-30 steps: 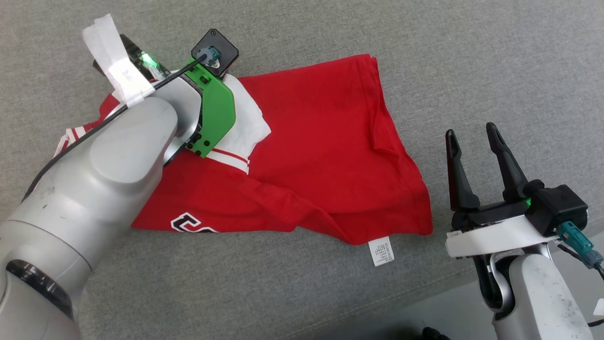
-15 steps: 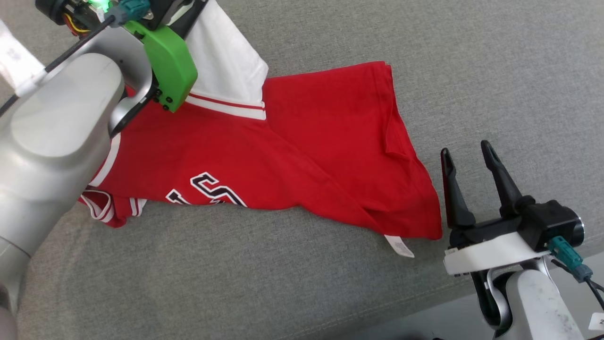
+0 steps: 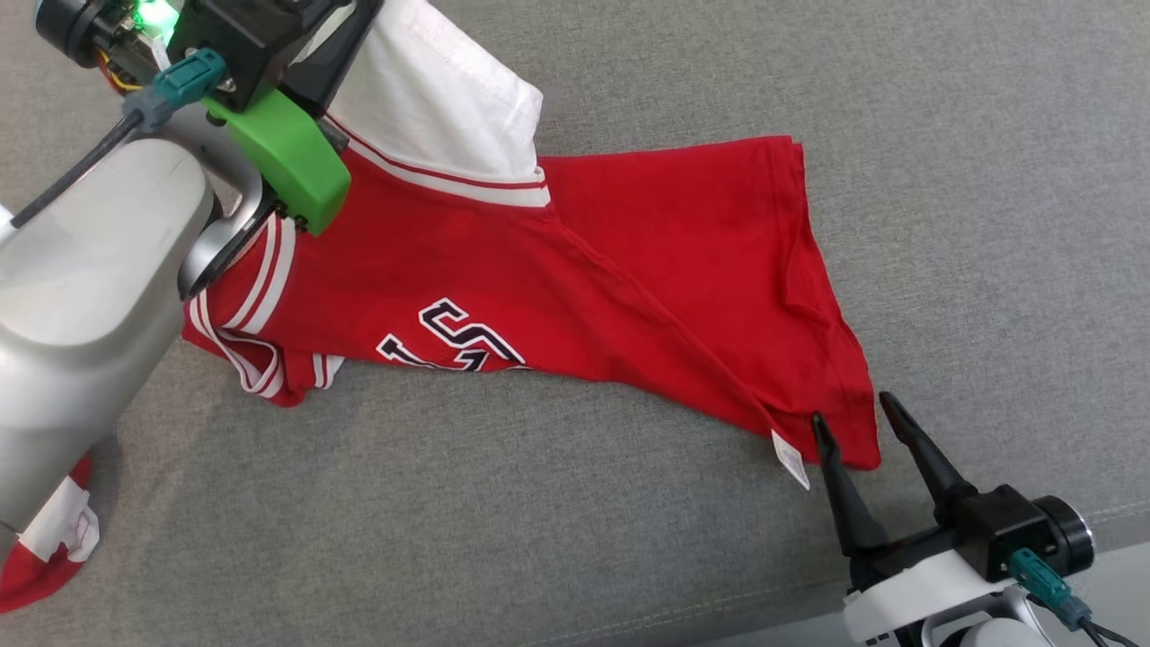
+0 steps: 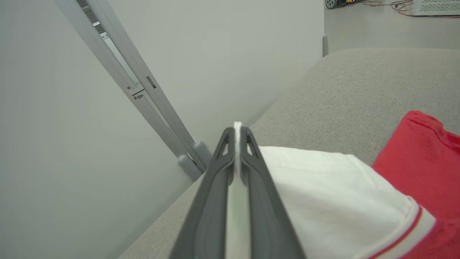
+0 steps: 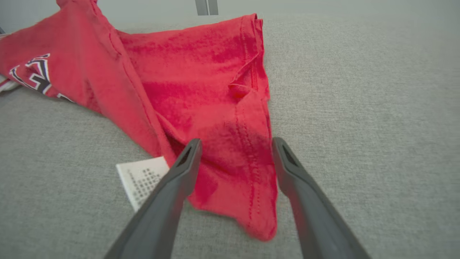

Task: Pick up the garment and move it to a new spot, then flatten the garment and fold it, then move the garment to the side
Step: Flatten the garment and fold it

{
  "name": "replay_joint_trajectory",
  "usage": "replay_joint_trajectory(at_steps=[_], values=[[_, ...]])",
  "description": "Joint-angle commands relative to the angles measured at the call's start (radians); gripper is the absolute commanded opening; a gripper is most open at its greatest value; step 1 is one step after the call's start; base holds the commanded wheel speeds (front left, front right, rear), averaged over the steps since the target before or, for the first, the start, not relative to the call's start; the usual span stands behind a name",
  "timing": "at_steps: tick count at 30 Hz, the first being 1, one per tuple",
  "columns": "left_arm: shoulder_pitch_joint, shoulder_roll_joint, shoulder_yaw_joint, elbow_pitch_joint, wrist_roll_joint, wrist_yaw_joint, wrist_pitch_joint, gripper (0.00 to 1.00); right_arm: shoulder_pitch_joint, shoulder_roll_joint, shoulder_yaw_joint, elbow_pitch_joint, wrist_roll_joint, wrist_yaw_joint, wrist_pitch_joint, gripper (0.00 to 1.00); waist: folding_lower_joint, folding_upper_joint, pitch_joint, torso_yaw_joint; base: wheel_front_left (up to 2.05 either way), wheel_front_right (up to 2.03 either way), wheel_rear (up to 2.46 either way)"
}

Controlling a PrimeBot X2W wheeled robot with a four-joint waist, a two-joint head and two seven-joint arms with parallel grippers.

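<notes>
A grey upholstered surface point(image 3: 988, 180), padded like a couch seat, carries a soft red cotton T-shirt with white sleeves and black-and-white lettering point(image 3: 629, 270). The shirt stretches in a slack diagonal from its small white care label point(image 3: 791, 458), where the hem corner lies flat, up to the end farthest from the label, where it hangs raised.

At that far end the left pincer point(image 4: 235, 133) is clenched on the edge of a white sleeve point(image 3: 449, 99). Just beside the label, the right pincer point(image 3: 851, 406) stands released, its fingers straddling the hem corner.

The shirt looks light and limp, so it will likely sag and bunch. The doubled, stitched hem by the label seems the firmest second hold.
</notes>
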Motion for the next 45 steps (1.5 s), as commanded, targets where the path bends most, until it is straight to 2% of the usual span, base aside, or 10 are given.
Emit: replay_joint_trajectory(at_steps=[1, 6, 20, 21, 22, 25, 35, 45], values=[[0.016, 0.010, 0.007, -0.010, 0.007, 0.008, -0.007, 0.00, 0.013, -0.007, -0.014, -0.001, 0.005, -0.001, 0.000, 1.00, 0.0000, 0.0000, -0.004, 0.004, 0.00, 0.00, 0.00], [0.035, 0.037, 0.016, -0.035, 0.012, 0.025, -0.013, 0.00, 0.039, -0.024, -0.036, -0.001, 0.006, -0.001, 0.000, 1.00, 0.0000, 0.0000, -0.008, 0.011, 0.00, 0.00, 0.00], [0.064, 0.066, 0.041, -0.073, 0.025, 0.047, -0.021, 0.00, 0.066, -0.040, 0.016, 0.073, 0.038, -0.002, 0.000, 1.00, 0.0000, 0.0000, -0.016, 0.031, 0.00, 0.00, 0.00], [0.064, 0.067, 0.041, -0.074, 0.025, 0.047, -0.021, 0.00, 0.063, -0.040, 0.022, 0.081, 0.043, -0.002, 0.000, 0.95, 0.0000, 0.0000, -0.015, 0.032, 0.00, 0.00, 0.00], [0.065, 0.068, 0.042, -0.076, 0.026, 0.048, -0.021, 0.00, 0.059, -0.041, 0.032, 0.090, 0.048, -0.002, 0.000, 0.60, 0.0000, 0.0000, -0.015, 0.034, 0.00, 0.00, 0.00], [0.065, 0.071, 0.044, -0.080, 0.028, 0.048, -0.022, 0.00, 0.053, -0.050, 0.051, 0.107, 0.060, -0.001, 0.000, 0.00, 0.0000, 0.0000, -0.013, 0.038, 0.00, 0.00, 0.00], [0.083, 0.082, 0.072, -0.111, 0.043, 0.064, -0.021, 0.00, 0.056, -0.076, 0.050, 0.033, 0.035, -0.001, 0.000, 0.00, 0.0000, 0.0000, -0.038, 0.030, 0.00, 0.00, 0.00], [0.098, 0.132, 0.184, -0.264, 0.105, 0.092, -0.021, 0.00, 0.028, -0.126, 0.007, -0.179, 0.040, -0.002, 0.000, 0.00, 0.0000, 0.0000, -0.092, 0.013, 0.00, 0.00, 0.00]])
